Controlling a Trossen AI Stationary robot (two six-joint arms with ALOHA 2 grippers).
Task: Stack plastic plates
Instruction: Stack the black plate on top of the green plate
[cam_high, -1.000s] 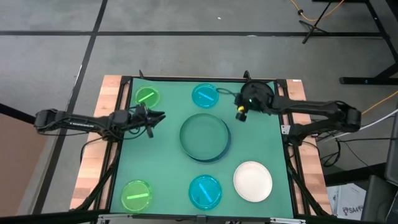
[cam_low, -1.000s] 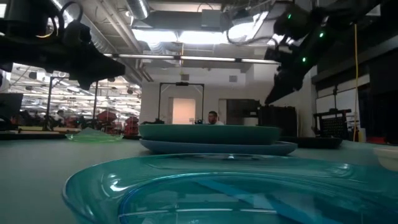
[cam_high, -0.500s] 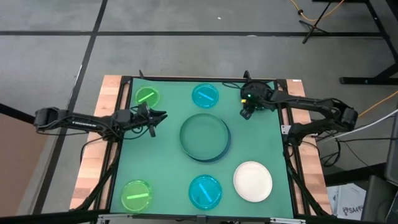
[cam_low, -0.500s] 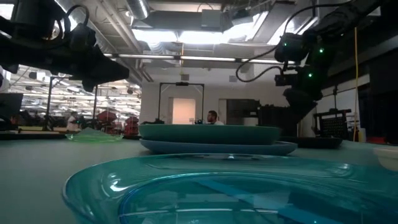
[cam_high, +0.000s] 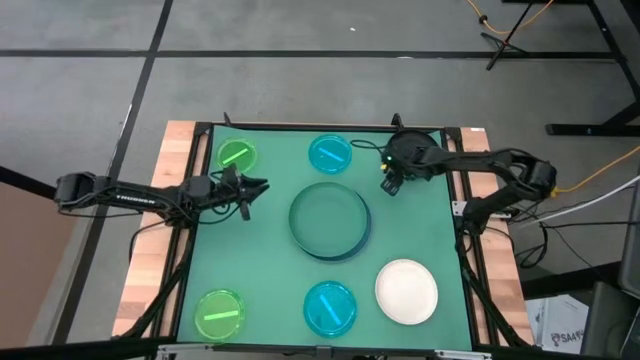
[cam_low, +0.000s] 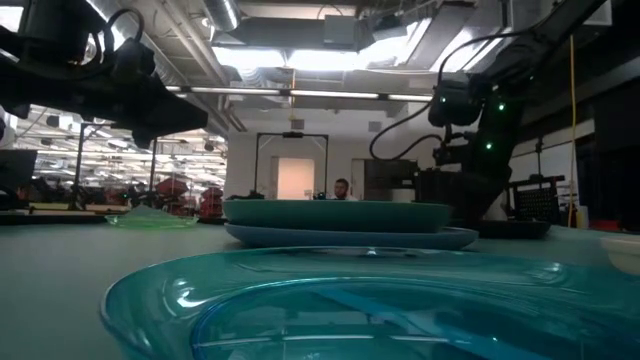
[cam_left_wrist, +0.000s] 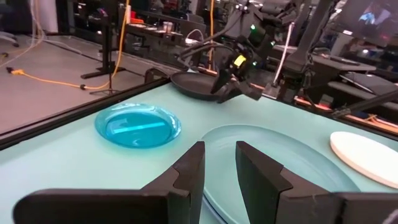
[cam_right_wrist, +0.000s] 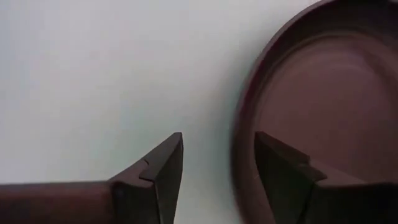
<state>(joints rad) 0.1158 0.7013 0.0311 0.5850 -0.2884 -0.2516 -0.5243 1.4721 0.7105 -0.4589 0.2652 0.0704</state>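
Plates ring the mat: dark green plate (cam_high: 329, 219) stacked mid-table, cyan plate (cam_high: 330, 153) at 12 o'clock. Right gripper (cam_right_wrist: 217, 165), jaws slightly apart and empty, straddles the black plate (cam_right_wrist: 317, 99) rim at 1 o'clock. Left gripper (cam_left_wrist: 219, 165), narrowly open, waits at 9 o'clock.

Looks like robotics lab/industrial workshop: exposed ceiling ducts (cam_low: 300, 62), concrete floor (cam_high: 300, 80), orange cables (cam_left_wrist: 124, 37), equipment racks (cam_low: 535, 200) behind green table (cam_high: 270, 260).
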